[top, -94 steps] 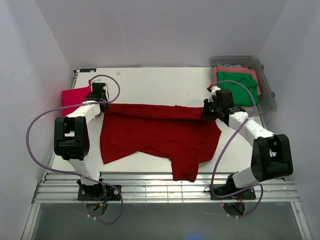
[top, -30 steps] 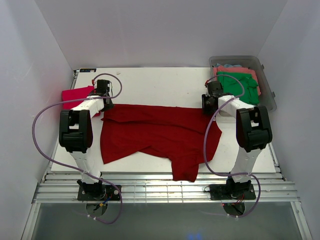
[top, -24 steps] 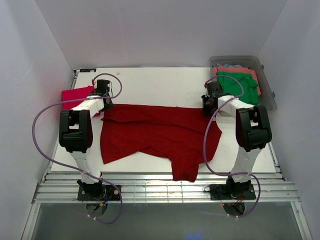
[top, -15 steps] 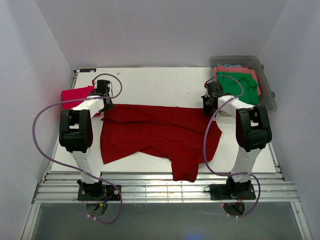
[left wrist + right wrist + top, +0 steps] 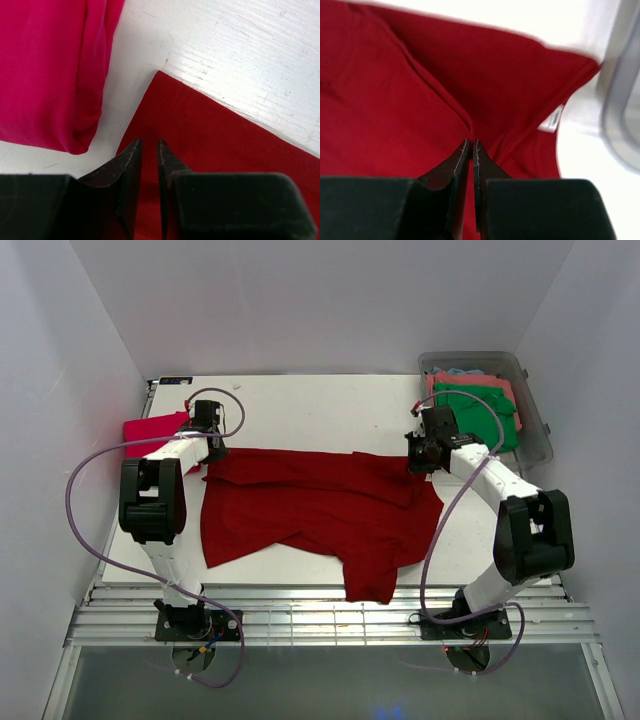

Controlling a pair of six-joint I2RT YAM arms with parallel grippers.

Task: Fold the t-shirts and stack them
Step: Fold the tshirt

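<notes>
A dark red t-shirt (image 5: 320, 510) lies spread on the white table, one part hanging over the near edge. My left gripper (image 5: 207, 448) sits at its far left corner (image 5: 165, 85), jaws almost together with the red cloth flat beneath them (image 5: 148, 145). My right gripper (image 5: 424, 462) is at the far right corner, shut on a raised fold of the same shirt (image 5: 471, 142). A white label (image 5: 551, 120) shows beside that fold. A folded pinkish-red t-shirt (image 5: 150, 428) lies at the far left, just beside the left gripper (image 5: 45, 75). A green shirt (image 5: 482, 412) and a coral shirt (image 5: 470, 382) lie in the tub.
The clear grey plastic tub (image 5: 538, 435) stands at the far right of the table, close behind the right gripper; its wall shows in the right wrist view (image 5: 620, 95). White walls enclose the table on three sides.
My right arm has swung outward and its gripper has shifted slightly toward me with the shirt's far right corner, raising a fold there. The left arm has stayed still over the last second.
</notes>
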